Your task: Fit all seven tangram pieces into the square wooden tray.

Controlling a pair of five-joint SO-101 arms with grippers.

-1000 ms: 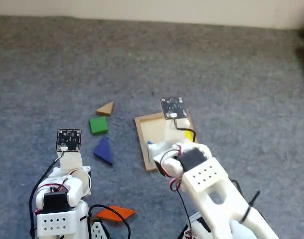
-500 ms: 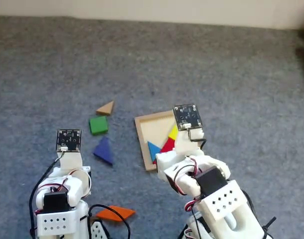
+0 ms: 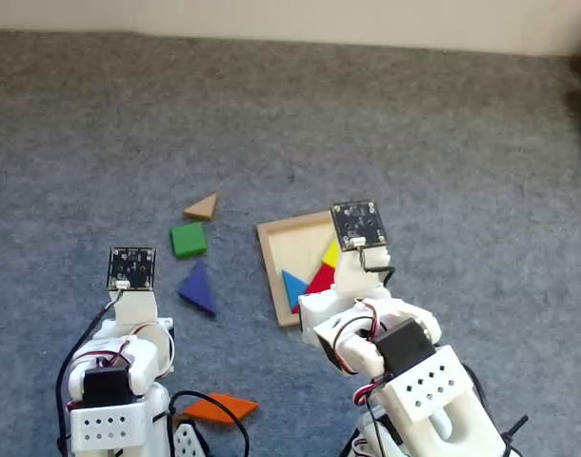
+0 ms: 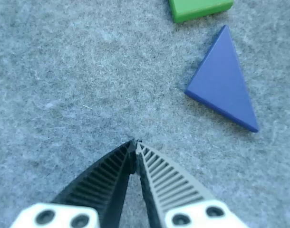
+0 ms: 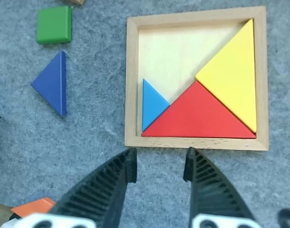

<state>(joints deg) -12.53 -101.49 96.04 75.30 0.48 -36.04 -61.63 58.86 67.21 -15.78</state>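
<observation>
The square wooden tray holds a yellow triangle, a red triangle and a small light-blue triangle; part of its floor is bare. My right gripper hovers open over the carpet just outside the tray's near rim, holding nothing. On the carpet to the left of the tray lie a green square, a dark blue triangle and a tan triangle. An orange piece lies by the left arm's base. My left gripper is shut and empty, short of the dark blue triangle.
Grey carpet covers the whole work area, with open room beyond the tray and to its right. The right arm overhangs the tray's near right corner. The left arm stays folded at the near left. A pale wall edge runs along the far side.
The right arm has drawn back from over the tray toward the near right, uncovering the yellow, red and light-blue pieces. The left arm has kept still.
</observation>
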